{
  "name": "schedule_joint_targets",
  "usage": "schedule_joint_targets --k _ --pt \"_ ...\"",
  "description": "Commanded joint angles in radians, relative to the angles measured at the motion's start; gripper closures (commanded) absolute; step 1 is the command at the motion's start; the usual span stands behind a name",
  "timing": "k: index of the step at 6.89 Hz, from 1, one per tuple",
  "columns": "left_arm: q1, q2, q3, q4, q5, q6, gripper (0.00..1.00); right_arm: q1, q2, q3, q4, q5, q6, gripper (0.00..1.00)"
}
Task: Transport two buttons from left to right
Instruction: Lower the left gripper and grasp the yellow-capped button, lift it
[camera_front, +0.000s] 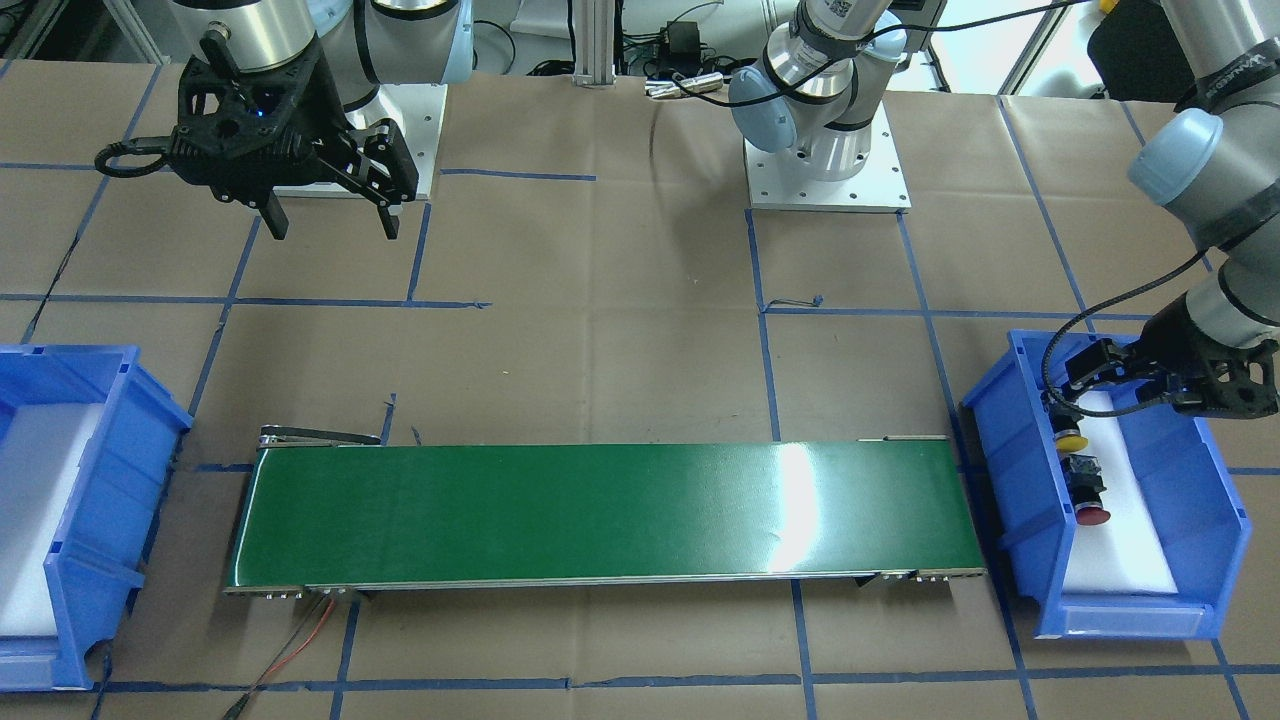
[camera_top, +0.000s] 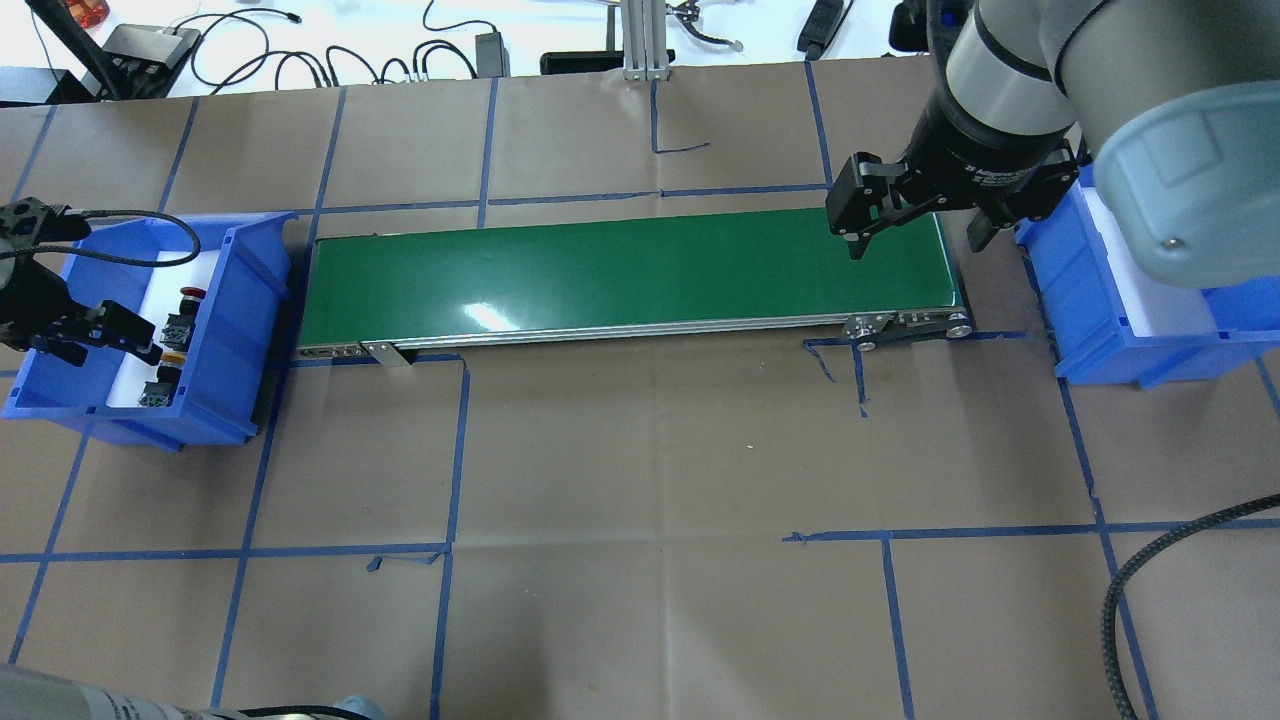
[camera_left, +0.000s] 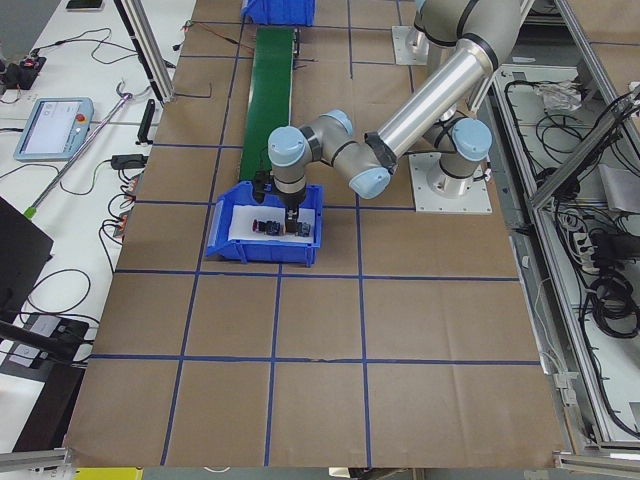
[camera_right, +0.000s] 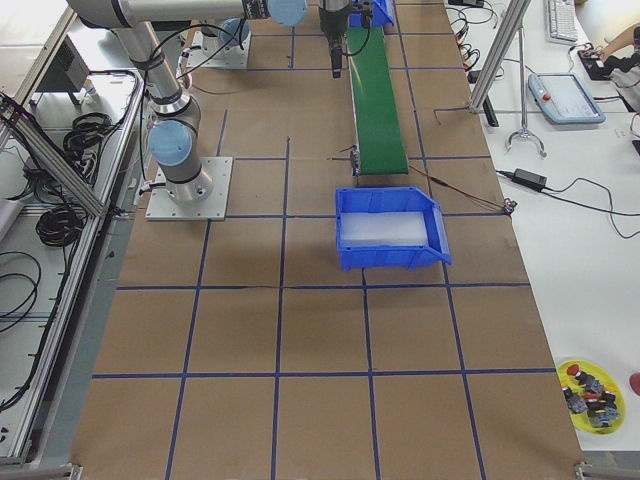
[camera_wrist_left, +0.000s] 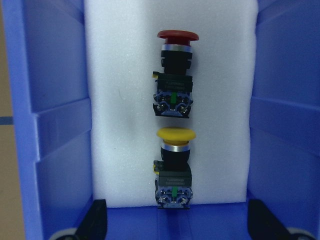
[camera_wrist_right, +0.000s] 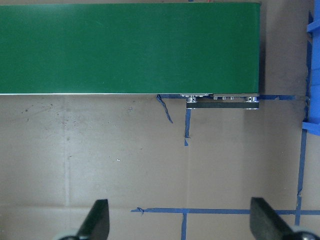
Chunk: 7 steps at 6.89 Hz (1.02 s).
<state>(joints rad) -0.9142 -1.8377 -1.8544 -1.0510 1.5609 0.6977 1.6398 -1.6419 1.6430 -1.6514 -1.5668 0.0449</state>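
While both buttons lie in the left bin (camera_top: 240, 300), at the left edge of the overhead view, none of the transport is done: 0 of 2 have crossed. The right bin (camera_top: 1130, 345), at that view's right edge, shows only white foam, and the green belt (camera_top: 620, 270) across the middle carries nothing. Picking, carrying and dropping are all left to do, twice over.

The left wrist view shows what no other view does. The red button (camera_wrist_left: 175, 75) lies on its side at upper centre, and the yellow button (camera_wrist_left: 174, 165) lies at lower centre. They sit in 1 line on the foam (camera_wrist_left: 125, 100), caps toward the top of the frame, with a small gap between them. The left gripper (camera_wrist_left: 178, 222) hangs over the bin with its jaws spread wide at the bottom corners, holding nothing. The yellow button's terminal end lies between them.

The front view shows the right gripper (camera_front: 333, 222) at upper left, jaws apart and empty, hanging well above the table. In the overhead view it appears over the belt's right end.

Only the right side view shows a yellow plate (camera_right: 592, 388) of spare parts at lower right, well away from the bins. The side views are too small to show either gripper's state.
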Motion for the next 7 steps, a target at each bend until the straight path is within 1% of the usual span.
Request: schedule_joint_targets --k 1,5,6,7 --pt "0.000 -0.049 -0.063 0.113 0.001 0.000 0.00 0.000 -0.001 0.000 -0.001 0.001 0.000 0.00" --pt "0.000 -0.064 -0.071 0.115 0.011 0.005 0.01 0.000 -0.001 -0.003 -0.001 0.004 0.001 0.00" --pt "0.000 -0.084 -0.068 0.115 0.011 0.006 0.10 0.000 -0.001 -0.003 -0.001 0.004 0.000 0.00" --pt "0.000 -0.095 -0.062 0.117 0.013 0.008 0.27 0.000 0.001 -0.003 -0.001 0.004 0.000 0.00"
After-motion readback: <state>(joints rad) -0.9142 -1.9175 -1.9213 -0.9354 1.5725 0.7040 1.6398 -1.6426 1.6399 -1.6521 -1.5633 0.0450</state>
